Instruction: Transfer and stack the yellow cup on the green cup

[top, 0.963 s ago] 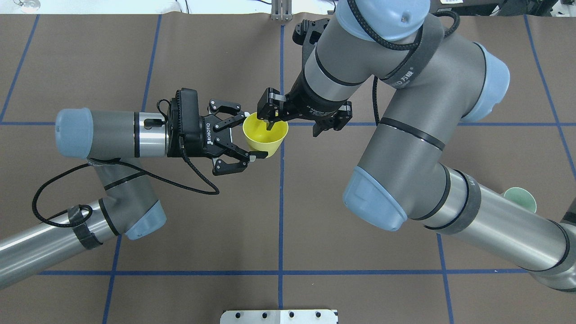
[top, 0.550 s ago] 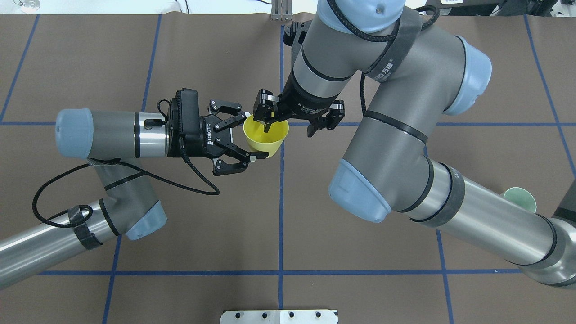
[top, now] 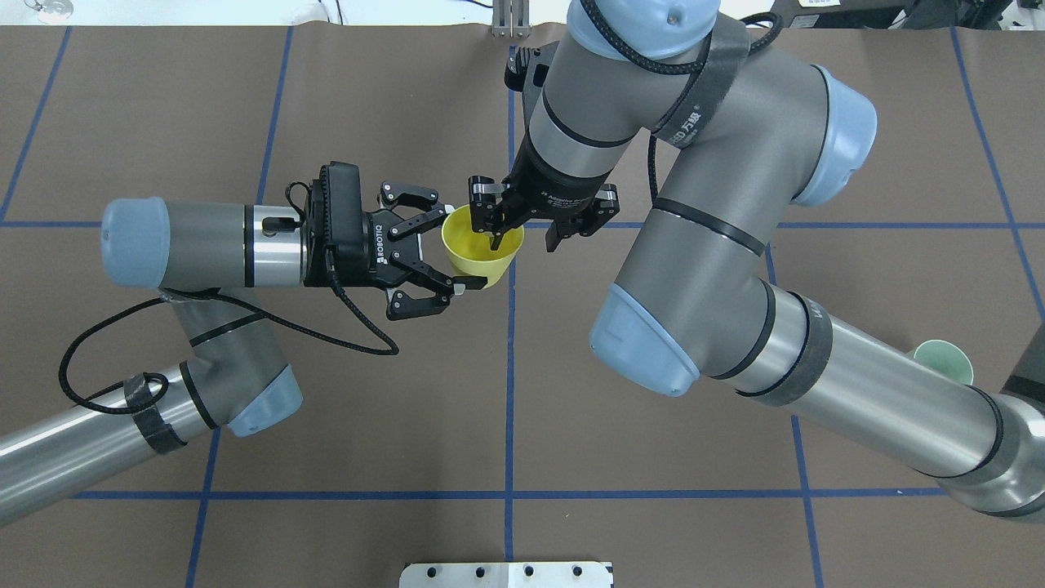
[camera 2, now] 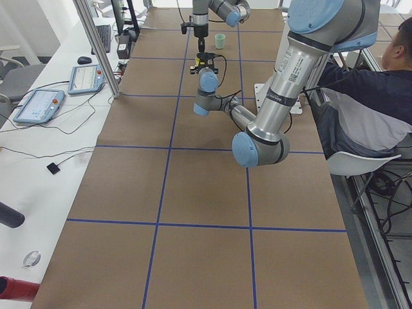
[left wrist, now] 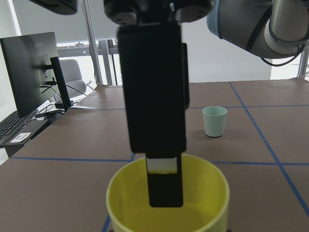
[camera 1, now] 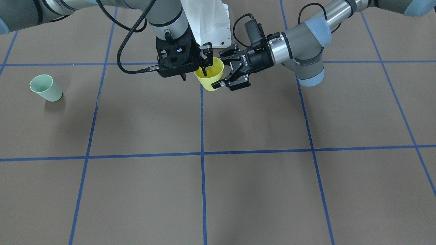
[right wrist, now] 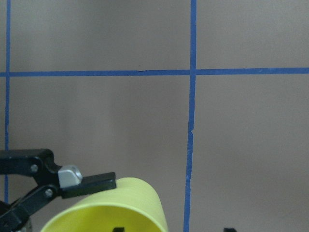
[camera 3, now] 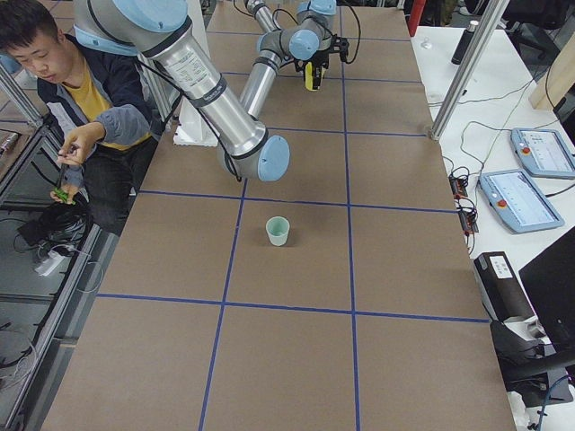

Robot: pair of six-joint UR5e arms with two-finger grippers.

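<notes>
The yellow cup [top: 482, 253] hangs upright in the air over the table's middle, also in the front view [camera 1: 211, 80]. My left gripper [top: 461, 247] reaches in sideways and is shut on its wall. My right gripper [top: 522, 242] comes down from above and is open. It straddles the rim, with one finger [left wrist: 165, 188] inside the cup and the other outside, clear of the wall. The green cup [camera 1: 46, 87] stands upright far off on my right side. The right arm partly hides it in the overhead view [top: 947, 359].
The brown mat carries a blue tape grid. The white robot base [camera 1: 207, 23] stands behind the grippers. A metal plate [top: 506, 574] lies at the near edge. A seated operator [camera 3: 54, 81] is beside the table.
The right arm has lowered its gripper slightly over the cup; its jaws look a little narrower. The left gripper and the yellow cup have not moved.
</notes>
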